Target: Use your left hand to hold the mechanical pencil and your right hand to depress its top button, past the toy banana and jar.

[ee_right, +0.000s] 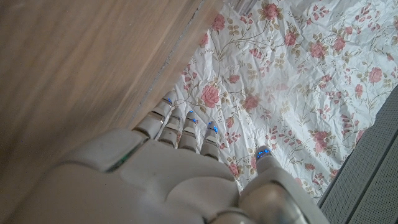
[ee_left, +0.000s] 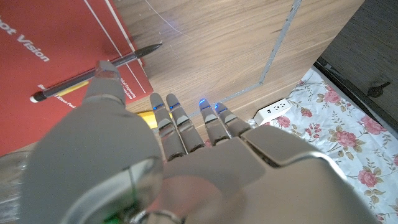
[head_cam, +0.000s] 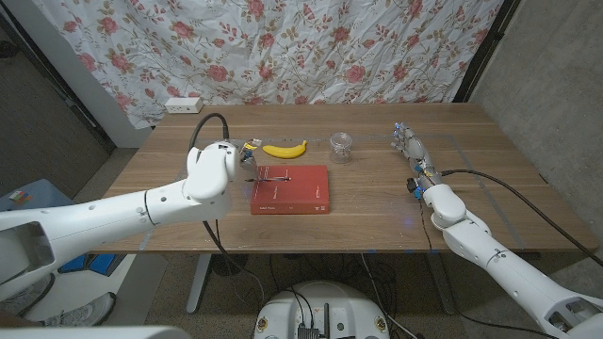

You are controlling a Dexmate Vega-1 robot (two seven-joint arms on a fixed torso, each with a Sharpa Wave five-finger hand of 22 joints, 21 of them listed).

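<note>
your left robot hand [ee_left: 186, 155] hovers open, empty, above the pencil [ee_left: 93, 74]; a clumsy pinch may roll it off the book [head_cam: 290, 189].

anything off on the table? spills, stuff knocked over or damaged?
Nothing stands out. The grey mechanical pencil lies on the red book, its tip just past the edge. The yellow toy banana and the upright clear glass jar sit behind it. No spill or damage is visible.

Red book [head_cam: 290, 189], rose-patterned curtain [head_cam: 283, 47]
</note>
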